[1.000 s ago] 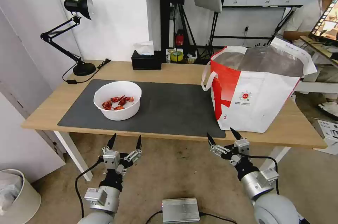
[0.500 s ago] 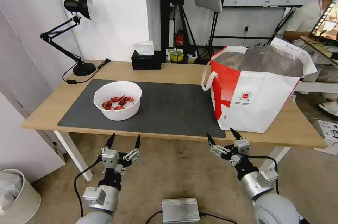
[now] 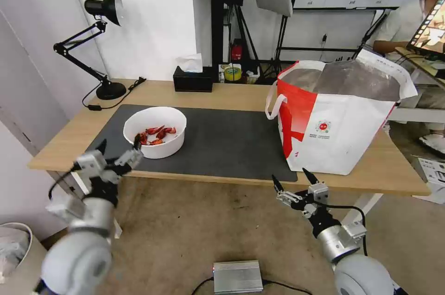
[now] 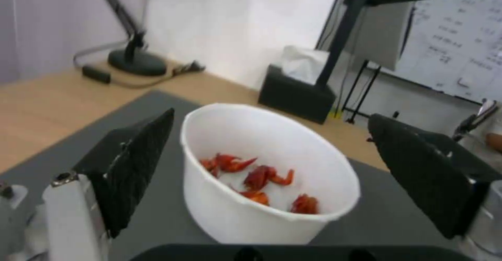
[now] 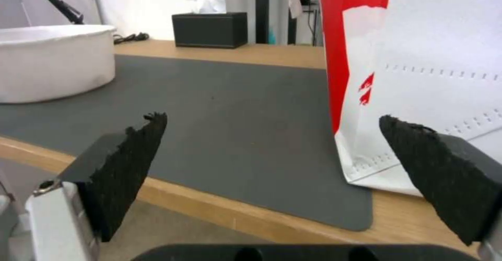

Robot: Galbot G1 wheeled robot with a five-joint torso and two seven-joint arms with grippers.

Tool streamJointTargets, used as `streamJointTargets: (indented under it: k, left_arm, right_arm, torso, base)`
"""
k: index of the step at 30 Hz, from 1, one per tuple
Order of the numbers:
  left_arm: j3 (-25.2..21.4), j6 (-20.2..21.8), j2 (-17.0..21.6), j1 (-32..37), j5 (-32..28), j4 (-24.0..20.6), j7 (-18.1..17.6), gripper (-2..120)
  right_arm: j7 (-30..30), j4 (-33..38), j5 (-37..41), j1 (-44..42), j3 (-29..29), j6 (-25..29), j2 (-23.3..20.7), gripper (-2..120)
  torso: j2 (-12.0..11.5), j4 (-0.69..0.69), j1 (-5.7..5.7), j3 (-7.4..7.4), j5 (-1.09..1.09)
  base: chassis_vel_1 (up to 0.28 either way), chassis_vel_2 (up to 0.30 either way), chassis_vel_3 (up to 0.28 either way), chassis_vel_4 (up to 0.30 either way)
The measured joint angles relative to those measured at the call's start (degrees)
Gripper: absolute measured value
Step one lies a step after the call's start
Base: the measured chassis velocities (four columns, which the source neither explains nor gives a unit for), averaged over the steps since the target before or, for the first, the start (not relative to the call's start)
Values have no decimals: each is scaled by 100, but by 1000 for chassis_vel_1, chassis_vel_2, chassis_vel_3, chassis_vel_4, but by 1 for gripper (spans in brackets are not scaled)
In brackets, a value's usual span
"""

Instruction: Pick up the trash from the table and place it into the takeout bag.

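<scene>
Light-wood table (image 3: 232,93) holds the crayfish-shell bowl (image 3: 155,132) toward the mat's (image 3: 222,142) left end; left gripper (image 3: 118,151) has risen to it, spread, beginning the pick; right gripper (image 3: 292,184) waits spread in front of the takeout bag (image 3: 333,123)

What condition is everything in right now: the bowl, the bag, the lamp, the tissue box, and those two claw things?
White bowl: upright on the mat, crayfish shells inside.
Takeout bag: standing, mouth open.
Desk lamp: looks unlit.
Tissue box: tissue sticking out.
Left tool: open, at the bowl's near side, not gripping.
Right tool: open, empty, at the table edge.
</scene>
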Motion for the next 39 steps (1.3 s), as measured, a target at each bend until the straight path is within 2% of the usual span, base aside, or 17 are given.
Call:
streamJointTargets:
  k: [1, 3, 4, 5, 6, 7, 9, 10, 12, 15, 16, 17, 18, 19, 21, 29, 39]
  left_arm:
    - [-73, 215, 264, -149, -531, -5, -229, 100]
    - [-99, 285, 363, -204, -737, 0, -311, 100]
    - [-234, 507, 827, -404, -1626, 86, -653, 100]
    - [-266, 581, 1080, -558, -2147, 188, -788, 100]
    - [-266, 581, 1080, -558, -2147, 188, -788, 100]
    - [-200, 633, 1366, -885, -2846, 438, -1028, 100]
    - [-19, 695, 1653, -1368, -3469, 850, -1285, 100]
    - [-19, 695, 1653, -1368, -3469, 850, -1285, 100]
    - [349, 855, 2092, -2176, -4186, 1354, -1504, 100]
    - [611, 908, 2291, -2562, -4422, 1629, -1554, 100]
    - [938, 969, 2445, -2962, -4630, 1902, -1566, 100]
    - [1359, 1210, 2588, -3462, -4793, 2306, -1573, 100]
    - [1359, 1210, 2588, -3462, -4793, 2306, -1573, 100]
    - [1593, 1510, 2643, -3717, -4812, 2591, -1640, 100]
    - [1768, 1694, 2648, -3893, -4790, 2769, -1786, 100]
    - [2129, 1936, 2618, -4216, -4736, 3066, -1956, 100]
    - [2258, 2261, 2589, -4377, -4761, 3270, -2027, 100]
  right_arm:
    - [0, 0, 0, 0, 0, 0, 0, 100]
    - [0, 0, 1, 0, 0, 0, 0, 100]
    - [0, 1, 2, 1, 0, -1, 0, 100]
    - [0, 1, 3, 1, 0, -1, 0, 100]
    - [0, 1, 3, 1, 0, -1, 0, 100]
    - [0, 1, 3, 1, 0, -2, 0, 100]
    - [0, 1, 4, 1, 1, -3, 0, 100]
    - [0, 1, 4, 1, 1, -3, 0, 100]
    - [0, 1, 4, 1, 1, -4, 0, 100]
    - [0, 1, 4, 1, 1, -5, 0, 100]
    - [0, 1, 4, 1, 1, -6, 0, 100]
    - [0, 1, 4, 1, 1, -7, 0, 100]
    - [0, 1, 4, 1, 1, -7, 0, 100]
    - [0, 1, 4, 1, 1, -8, 0, 100]
    - [0, 1, 4, 1, 1, -8, 0, 100]
    - [0, 1, 4, 2, 1, -8, 0, 100]
    - [0, 1, 4, 1, 1, -8, -1, 100]
  torso:
    - [0, -1, 0, 0, 0]
    - [0, -1, 0, 0, 0]
    - [-1, 0, 0, 0, -1]
    - [-1, 1, 0, 0, 0]
    - [-1, 1, 0, 0, 0]
    - [-1, 0, 0, 0, 0]
    - [-1, -1, 1, 1, -2]
    - [-1, -1, 1, 1, -2]
    - [-1, -1, 0, 0, 0]
    - [-1, -1, 0, 1, 1]
    - [-1, 0, 0, 1, 0]
    - [-1, -2, 0, 1, 1]
    - [-1, -2, 0, 1, 1]
    - [-1, 0, 0, 0, 1]
    - [-1, 0, 0, 0, 0]
    - [-1, -1, 0, 0, 1]
    - [0, -1, 0, 0, 1]
  base:
    - [0, 0, 0, 0]
    - [0, 0, 0, 0]
    - [0, 0, 0, 0]
    - [0, 0, 0, 0]
    - [0, 0, 0, 0]
    - [0, 0, 0, 0]
    - [0, 0, 0, 0]
    - [0, 0, 0, 0]
    - [0, 0, 0, 0]
    - [0, 0, 0, 0]
    - [0, 0, 0, 0]
    - [0, 0, 0, 0]
    - [0, 0, 0, 0]
    - [0, 0, 0, 0]
    - [0, 0, 0, 0]
    - [0, 0, 0, 0]
    - [0, 0, 0, 0]
